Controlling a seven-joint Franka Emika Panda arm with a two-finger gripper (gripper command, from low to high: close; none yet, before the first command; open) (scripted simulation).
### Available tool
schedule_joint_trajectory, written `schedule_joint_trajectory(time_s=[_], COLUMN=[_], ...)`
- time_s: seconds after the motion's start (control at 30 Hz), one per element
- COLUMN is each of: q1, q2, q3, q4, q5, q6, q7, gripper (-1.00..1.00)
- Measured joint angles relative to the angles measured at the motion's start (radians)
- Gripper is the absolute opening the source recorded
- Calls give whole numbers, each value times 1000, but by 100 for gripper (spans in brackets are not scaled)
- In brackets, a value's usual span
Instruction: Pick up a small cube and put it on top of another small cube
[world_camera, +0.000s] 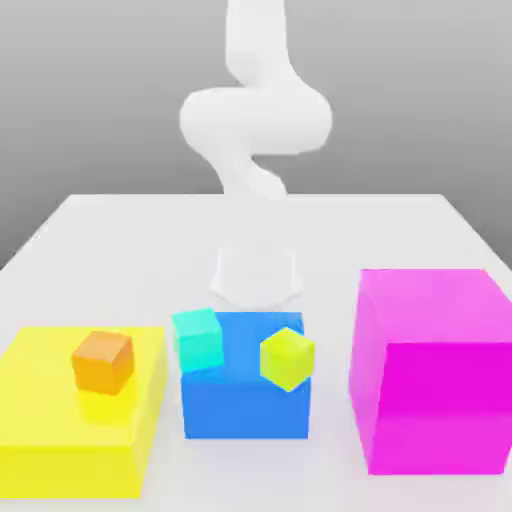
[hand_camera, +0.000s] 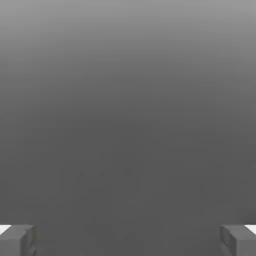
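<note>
Standing on a white desk (world_camera: 120, 230) are three large blocks in a row across the near side. At the exterior view's left lies a low yellow slab (world_camera: 60, 425) with a small orange cube (world_camera: 102, 361) sitting on top of it. In the middle stands a blue block (world_camera: 245, 405). At the exterior view's right stands a tall magenta block (world_camera: 435, 370), well apart from the slab and near the blue block.

One turquoise-cyan small cube (world_camera: 197, 339) is seen at the blue block's upper left corner, tilted. Whether it rests on that block or is clear of it cannot be told, and its exact shade, sky-cyan or teal-green, cannot be settled either. A yellow-green small cube (world_camera: 287, 358), also tilted, overlaps the blue block's upper right part, near the turquoise-cyan cube but apart from it.

The white arm (world_camera: 250, 120) rises at the far side of the desk, behind the blue block. Its gripper (world_camera: 255, 285) is out of the exterior view. In the hand view the two grey fingers (hand_camera: 17, 240) stand wide apart with nothing between them: the gripper is open and empty. The yellow-green cube and the blue block's bulk crowd the space round the turquoise-cyan cube.
</note>
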Motion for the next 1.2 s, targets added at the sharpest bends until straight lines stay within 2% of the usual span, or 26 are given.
schedule_joint_trajectory(time_s=[0.27, 0.6, 0.8, 0.9, 1.0, 1.03, 1.2], q1=[203, 405, 552, 591, 657, 681, 681], q2=[282, 643, 851, 935, 1040, 1075, 1075], q3=[86, 260, 321, 283, 202, 173, 173], q4=[-82, -223, -318, -342, -326, -319, -319], q5=[49, 20, -89, -191, -271, -292, -294], q6=[143, 330, 434, 491, 573, 601, 600], q7=[-173, -346, -383, -334, -277, -261, -259], gripper=[0, 0, 0, 0, 0, -100, -100])
